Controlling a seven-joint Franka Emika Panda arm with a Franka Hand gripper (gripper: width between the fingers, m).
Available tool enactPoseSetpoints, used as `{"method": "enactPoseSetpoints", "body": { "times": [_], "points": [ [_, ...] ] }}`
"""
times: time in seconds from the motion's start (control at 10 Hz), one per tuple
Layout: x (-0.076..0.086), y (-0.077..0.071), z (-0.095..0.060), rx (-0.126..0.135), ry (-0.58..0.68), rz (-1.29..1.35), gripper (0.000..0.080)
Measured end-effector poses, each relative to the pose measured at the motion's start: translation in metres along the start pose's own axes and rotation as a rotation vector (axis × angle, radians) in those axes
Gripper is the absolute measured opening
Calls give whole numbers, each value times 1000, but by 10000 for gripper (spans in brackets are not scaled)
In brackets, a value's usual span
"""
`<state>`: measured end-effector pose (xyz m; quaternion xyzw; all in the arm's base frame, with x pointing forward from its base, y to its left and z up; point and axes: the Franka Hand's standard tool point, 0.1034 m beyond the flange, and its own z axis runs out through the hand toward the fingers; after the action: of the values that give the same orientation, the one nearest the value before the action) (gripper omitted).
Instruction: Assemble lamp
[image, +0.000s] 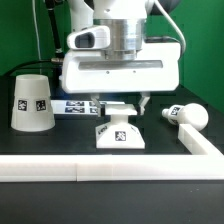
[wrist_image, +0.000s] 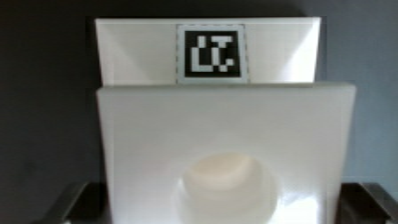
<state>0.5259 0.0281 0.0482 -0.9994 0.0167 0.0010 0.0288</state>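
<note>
Tool (image: 119, 101) with its two fingers spread, one on either side of the upper step of the lamp base (image: 118, 132); contact cannot be told. The base stands flat on the dark counter (image: 60, 142). The wrist view shows a tag (wrist_image: 210, 52) and a round socket (wrist_image: 231, 182) on the base. The shade (image: 32, 102) stands wide end down at the exterior view's left. The bulb (image: 186, 116) lies on its side at the exterior view's right. The marker board (image: 72, 105) lies behind.
</note>
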Motion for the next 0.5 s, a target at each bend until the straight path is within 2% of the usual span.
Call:
{"method": "enactPoseSetpoints", "body": {
  "times": [0.3,0.5],
  "points": [
    [43,-28,1,10,47,-37,535],
    [63,-46,2,17,72,-55,535]
  ]
}}
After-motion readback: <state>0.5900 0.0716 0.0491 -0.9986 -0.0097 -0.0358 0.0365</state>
